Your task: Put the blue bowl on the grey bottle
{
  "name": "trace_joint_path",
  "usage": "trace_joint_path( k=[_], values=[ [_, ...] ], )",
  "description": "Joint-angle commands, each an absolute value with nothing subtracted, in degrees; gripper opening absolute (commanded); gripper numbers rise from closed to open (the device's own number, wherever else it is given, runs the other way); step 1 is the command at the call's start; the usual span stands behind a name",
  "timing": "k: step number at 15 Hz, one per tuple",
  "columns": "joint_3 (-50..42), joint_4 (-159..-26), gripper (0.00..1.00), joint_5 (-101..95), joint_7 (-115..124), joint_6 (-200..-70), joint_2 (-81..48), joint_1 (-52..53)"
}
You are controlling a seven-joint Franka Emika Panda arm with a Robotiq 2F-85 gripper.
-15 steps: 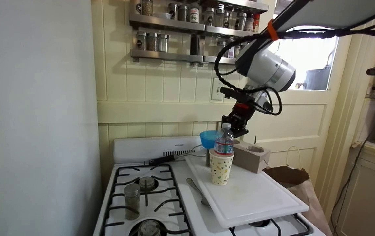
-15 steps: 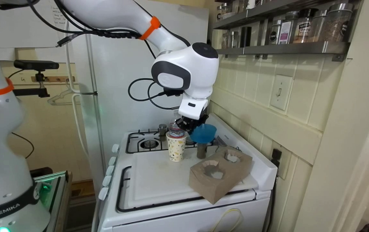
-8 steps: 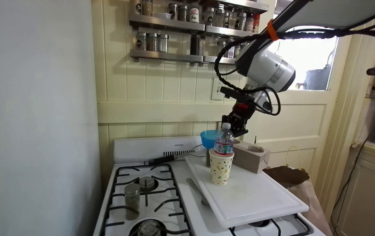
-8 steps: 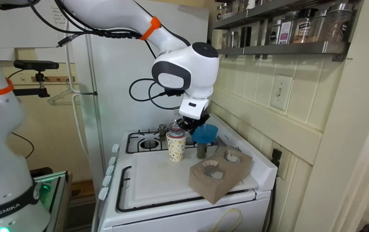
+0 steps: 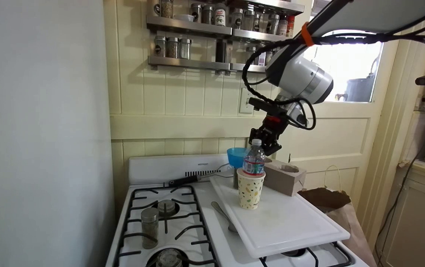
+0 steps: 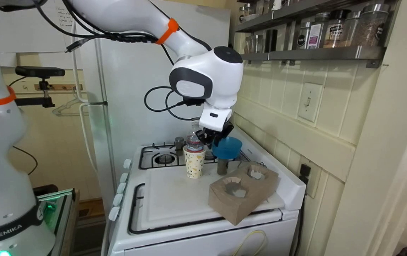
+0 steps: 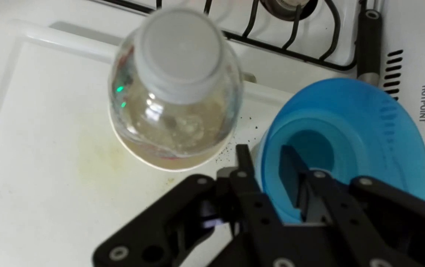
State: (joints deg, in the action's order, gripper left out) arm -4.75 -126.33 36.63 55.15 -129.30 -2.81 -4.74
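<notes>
The blue bowl (image 6: 229,148) sits over the top of a slim grey-olive jar (image 6: 222,167), a little off its middle. Whether it rests on it I cannot tell. My gripper (image 7: 264,148) is partly open at the bowl's rim, one finger inside and one outside the wall. The wall lies near the outer finger, with a gap to the inner one. A clear bottle (image 5: 254,163) with a narrow, pale-capped top (image 7: 180,48) stands in the cream patterned cup (image 5: 250,194), beside the bowl. Whether this bottle or the jar is the grey bottle I cannot tell.
A brown holder (image 6: 221,202) with two holes stands close to the bowl. The cup stands on a white board (image 5: 290,222) over the stove. A spoon (image 5: 222,215), a black-handled utensil (image 5: 183,181) and a spice jar (image 5: 150,228) lie or stand nearby. The stove's back panel (image 5: 179,167) is close.
My gripper and the bowl have shifted slightly together toward the stove's back panel. The jar under the bowl, the cup and the clear bottle have not moved.
</notes>
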Motion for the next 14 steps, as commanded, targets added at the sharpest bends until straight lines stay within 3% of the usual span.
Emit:
trace_joint_path(
  k=[1,4,7,14],
  values=[
    [-4.7,-126.2,0.58,38.0,55.7,-130.3,-3.3,-4.6],
    [-4.7,-126.1,0.82,37.7,55.9,-130.3,-3.2,-4.6],
    [-4.8,-127.1,1.00,36.4,57.1,-130.8,-0.7,-4.6],
    [-4.5,-132.2,1.00,25.7,66.7,-131.5,13.6,-5.8]
  ],
)
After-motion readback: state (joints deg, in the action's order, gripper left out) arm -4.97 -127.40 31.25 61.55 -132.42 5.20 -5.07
